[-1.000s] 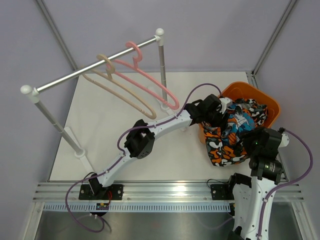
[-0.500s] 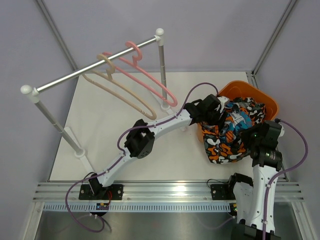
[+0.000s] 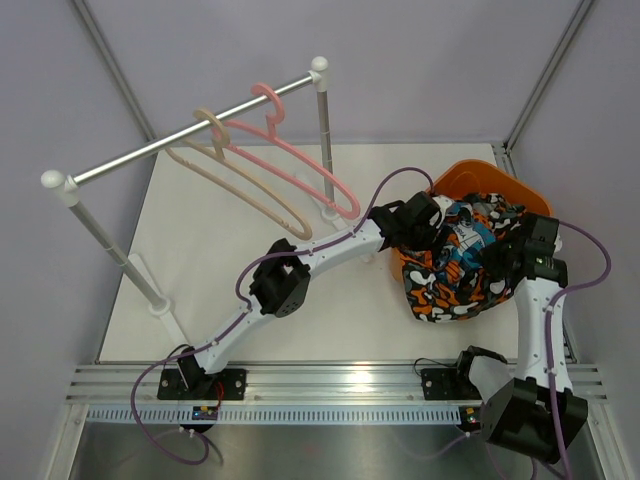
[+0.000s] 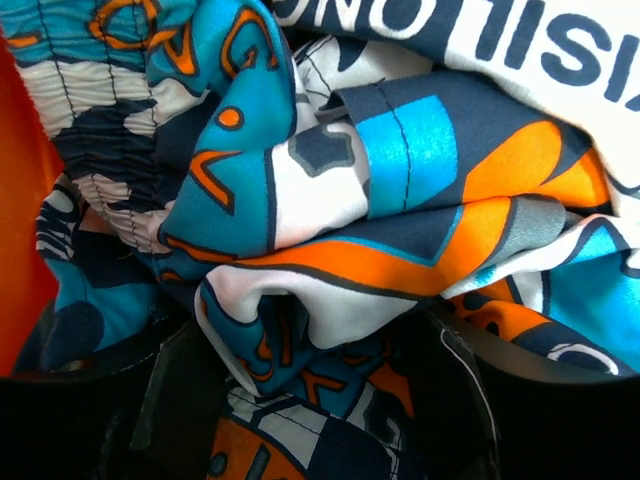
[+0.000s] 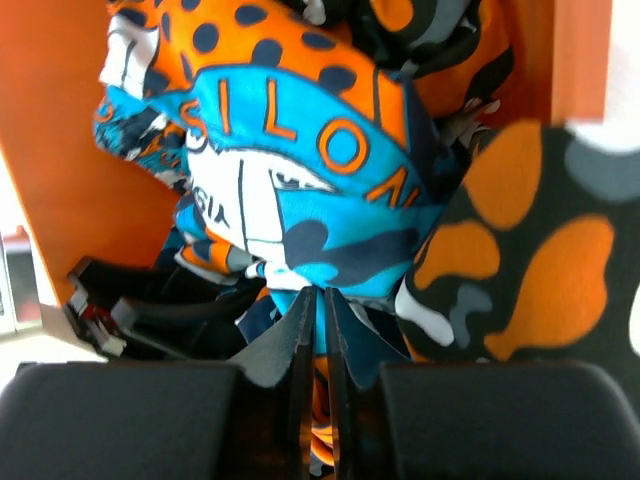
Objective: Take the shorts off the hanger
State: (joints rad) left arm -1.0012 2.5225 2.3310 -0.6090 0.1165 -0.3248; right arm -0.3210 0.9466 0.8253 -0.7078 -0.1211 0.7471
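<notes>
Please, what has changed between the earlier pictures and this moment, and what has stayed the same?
The right arm swung its wrist away from the bases, to the basket's right side. The right gripper is now shut on the blue print shorts. The camouflage shorts and the orange basket shifted slightly left. The left gripper stayed in the pile. The pink hanger and beige hanger stayed bare.

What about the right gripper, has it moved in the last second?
Yes. The right gripper has moved away from the near rail, farther across the table.

Camouflage shorts (image 3: 438,298) crumpled, draped over basket (image 3: 472,170) near rim; blue print shorts (image 3: 466,246) bunched on top.
</notes>
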